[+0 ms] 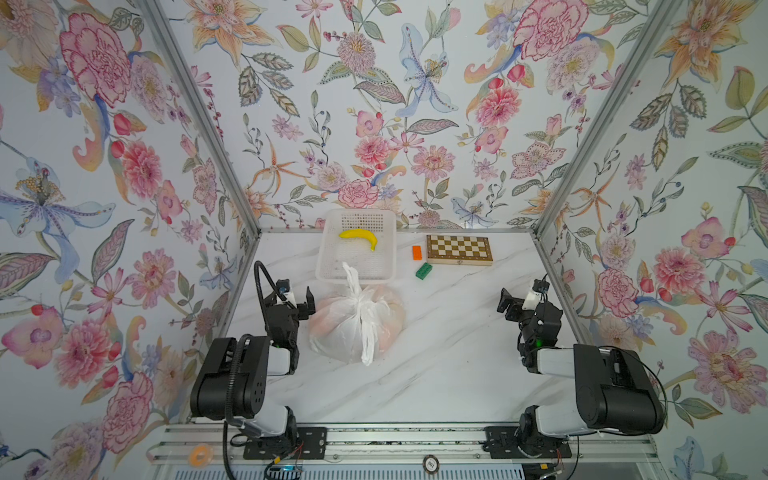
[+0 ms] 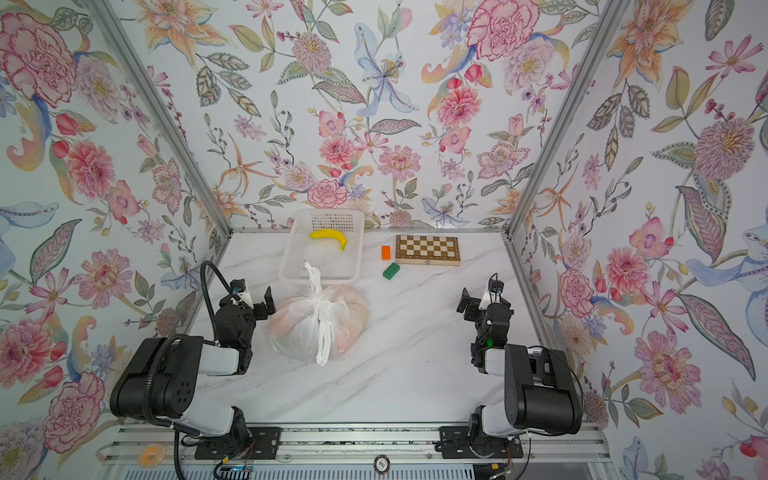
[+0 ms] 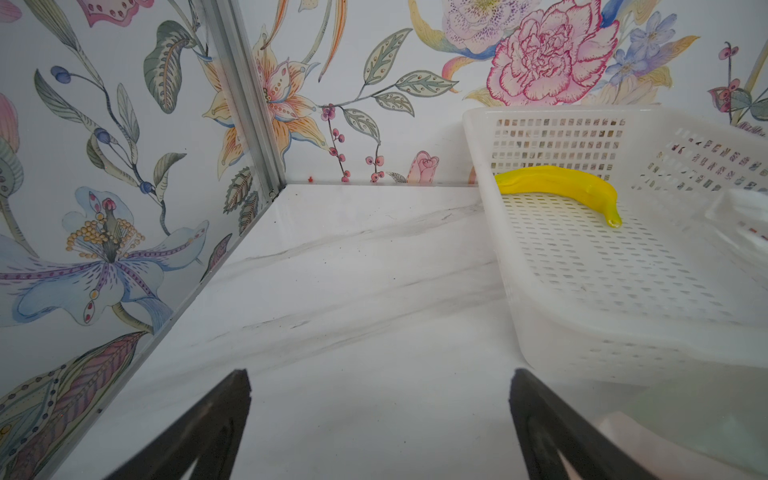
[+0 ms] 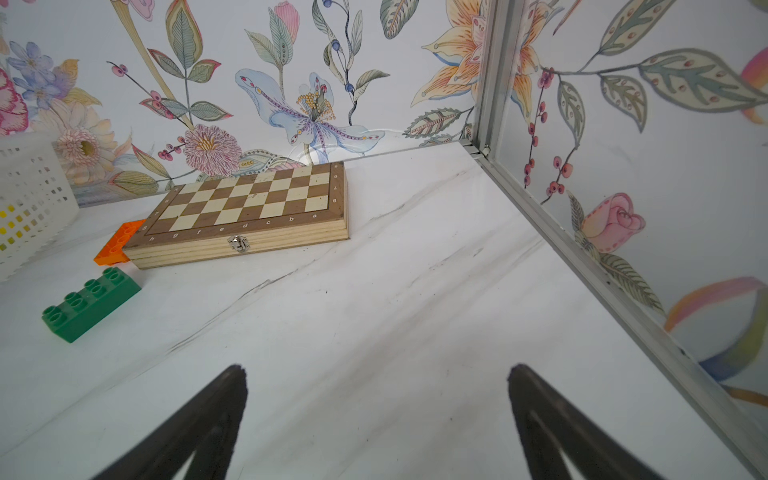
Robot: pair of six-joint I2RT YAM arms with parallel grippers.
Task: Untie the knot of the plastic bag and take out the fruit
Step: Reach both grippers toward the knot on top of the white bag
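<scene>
The white translucent plastic bag (image 1: 332, 336) (image 2: 291, 332) sits tied shut on the marble table, just in front of the basket. Its knot (image 1: 360, 305) (image 2: 322, 306) is on top; one tail rises toward the basket and one hangs down the front. The fruit (image 1: 322, 320) (image 2: 282, 320) shows only as pale orange rounds through the plastic. My left gripper (image 1: 297, 293) (image 2: 253, 293) (image 3: 380, 374) stands open and empty just left of the bag, which is a blur beside one finger (image 3: 685, 419). My right gripper (image 1: 523, 293) (image 2: 480, 291) (image 4: 377, 368) stands open and empty far to the right.
A white perforated basket (image 1: 323, 253) (image 2: 289, 253) (image 3: 540, 316) holding a yellow banana (image 1: 359, 236) (image 3: 557, 183) stands behind the bag. A wooden chessboard (image 1: 459, 248) (image 4: 249, 203), an orange brick (image 1: 417, 252) (image 4: 114, 249) and a green brick (image 1: 423, 271) (image 4: 91, 303) lie at the back right. Walls enclose three sides.
</scene>
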